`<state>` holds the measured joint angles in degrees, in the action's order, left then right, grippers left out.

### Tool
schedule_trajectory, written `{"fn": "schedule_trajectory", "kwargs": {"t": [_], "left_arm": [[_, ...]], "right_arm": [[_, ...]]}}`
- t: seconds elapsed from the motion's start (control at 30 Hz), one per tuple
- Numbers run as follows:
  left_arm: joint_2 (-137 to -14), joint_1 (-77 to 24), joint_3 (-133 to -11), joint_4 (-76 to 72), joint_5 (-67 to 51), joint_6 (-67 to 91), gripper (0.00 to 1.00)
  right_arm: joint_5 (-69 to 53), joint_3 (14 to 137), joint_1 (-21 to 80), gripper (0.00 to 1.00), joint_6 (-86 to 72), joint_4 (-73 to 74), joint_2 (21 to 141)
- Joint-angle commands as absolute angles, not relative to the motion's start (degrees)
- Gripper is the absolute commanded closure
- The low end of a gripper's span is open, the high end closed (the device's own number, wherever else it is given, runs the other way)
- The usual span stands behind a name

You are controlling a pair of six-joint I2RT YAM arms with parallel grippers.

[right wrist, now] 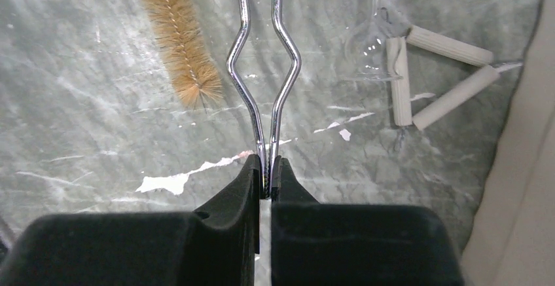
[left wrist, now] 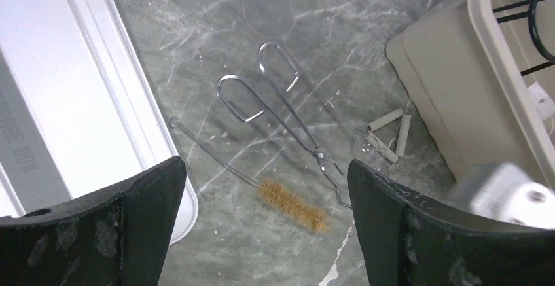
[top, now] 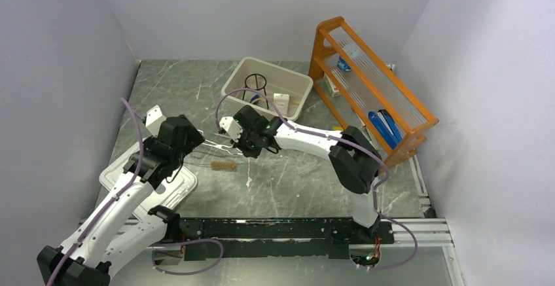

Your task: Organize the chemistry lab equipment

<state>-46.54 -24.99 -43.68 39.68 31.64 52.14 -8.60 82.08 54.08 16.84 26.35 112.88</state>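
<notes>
The metal tongs (right wrist: pixel 264 148) lie on the marble table, and my right gripper (right wrist: pixel 267 180) is shut on their thin tips. Left of the tongs lies a brown-bristled brush (right wrist: pixel 180 37). To their right are a white triangle (right wrist: pixel 398 80) and a clear glass piece (right wrist: pixel 370 50). My left gripper (left wrist: pixel 265 161) hangs open above the brush (left wrist: pixel 292 204), holding nothing, with the tongs (left wrist: pixel 318 154) just beyond it. In the top view the two grippers (top: pixel 196 143) (top: pixel 239 145) face each other at mid-table. A black wire tripod ring (top: pixel 256 81) and a white packet (top: pixel 281 100) sit in the beige tub (top: pixel 296 78).
The tub's white lid (top: pixel 111 175) lies at the left, close to my left arm. An orange wooden rack (top: pixel 393 83) holding blue-capped tubes (top: pixel 386 125) stands along the right wall. The tub's side (left wrist: pixel 497 50) is right of the triangle.
</notes>
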Motion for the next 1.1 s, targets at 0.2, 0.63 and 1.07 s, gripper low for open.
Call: {"fn": "schedule_trajectory", "kwargs": {"t": [0.2,0.63,1.07], "left_arm": [[-49.13,-23.12,-38.32,26.5,18.59,51.39,0.03],[-44.92,-23.12,-29.09,10.76,25.86,56.57,0.33],[-42.83,-23.12,-31.81,9.57,26.27,55.8,0.66]], "right_arm": [[-13.17,75.57,54.12,1.0,11.51,16.14,101.84],[-19.49,70.75,54.1,1.0,0.76,7.6,96.16],[-22.29,70.25,54.07,1.0,-1.72,7.84,94.22]]}}
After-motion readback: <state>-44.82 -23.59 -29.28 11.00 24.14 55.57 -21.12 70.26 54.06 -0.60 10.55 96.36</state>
